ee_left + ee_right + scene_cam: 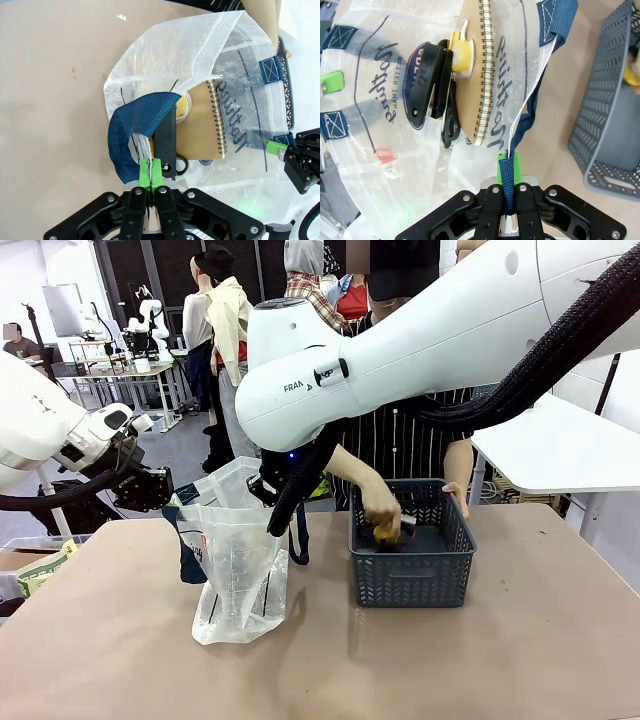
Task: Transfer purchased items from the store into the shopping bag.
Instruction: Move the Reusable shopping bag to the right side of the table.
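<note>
Front view: the translucent white shopping bag [238,565] stands open on the tan table [500,660], just beside and left of the dark grey lattice basket [412,575]. Both arms meet at its mouth, one on each side.

Left wrist view: the left gripper [151,167] has its green pads pressed together on the bag's rim, where the navy strap handle [134,131] joins it.

Right wrist view: the right gripper [510,167] is clamped on the opposite navy strap [555,17], with no gap between the pads.

Inside the bag lie purchased items: a tan spiral notebook [472,60], a round yellow-topped container [460,50] and a black stapler-like tool [424,85], all touching one another.

At the far side, a person's hand [380,505] reaches into the basket and grips a small yellow item [385,533].
</note>
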You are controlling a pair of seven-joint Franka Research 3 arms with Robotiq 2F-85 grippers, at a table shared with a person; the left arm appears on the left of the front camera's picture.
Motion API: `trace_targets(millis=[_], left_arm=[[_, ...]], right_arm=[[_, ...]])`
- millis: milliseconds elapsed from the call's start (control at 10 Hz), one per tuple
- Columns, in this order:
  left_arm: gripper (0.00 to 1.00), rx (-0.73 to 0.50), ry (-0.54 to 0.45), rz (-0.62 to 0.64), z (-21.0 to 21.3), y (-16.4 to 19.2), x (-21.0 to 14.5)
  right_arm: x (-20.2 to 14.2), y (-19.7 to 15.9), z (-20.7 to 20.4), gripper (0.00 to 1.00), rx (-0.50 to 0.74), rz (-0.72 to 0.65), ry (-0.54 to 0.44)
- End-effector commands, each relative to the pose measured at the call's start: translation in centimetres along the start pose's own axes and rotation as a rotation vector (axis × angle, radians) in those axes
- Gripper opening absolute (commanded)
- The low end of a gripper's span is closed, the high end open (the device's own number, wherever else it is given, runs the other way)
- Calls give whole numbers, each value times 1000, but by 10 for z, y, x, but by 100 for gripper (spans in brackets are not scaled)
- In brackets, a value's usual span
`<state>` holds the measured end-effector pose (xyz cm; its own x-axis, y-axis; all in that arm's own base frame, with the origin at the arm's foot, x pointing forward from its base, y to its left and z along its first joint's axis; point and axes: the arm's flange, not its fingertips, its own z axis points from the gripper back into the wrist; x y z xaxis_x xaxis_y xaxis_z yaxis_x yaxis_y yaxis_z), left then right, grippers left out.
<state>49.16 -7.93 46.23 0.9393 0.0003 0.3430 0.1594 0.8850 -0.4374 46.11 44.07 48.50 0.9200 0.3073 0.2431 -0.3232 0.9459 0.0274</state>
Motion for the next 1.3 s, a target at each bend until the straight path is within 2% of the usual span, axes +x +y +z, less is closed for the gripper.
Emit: trace_targets(millis=[0,1200], left_arm=[[0,3,-8,5,1,0,-1],[0,3,-8,5,1,0,-1]], right_arm=[[-2,-1,-1,0,-3,2,2],[-2,-1,-1,0,-3,2,2]])
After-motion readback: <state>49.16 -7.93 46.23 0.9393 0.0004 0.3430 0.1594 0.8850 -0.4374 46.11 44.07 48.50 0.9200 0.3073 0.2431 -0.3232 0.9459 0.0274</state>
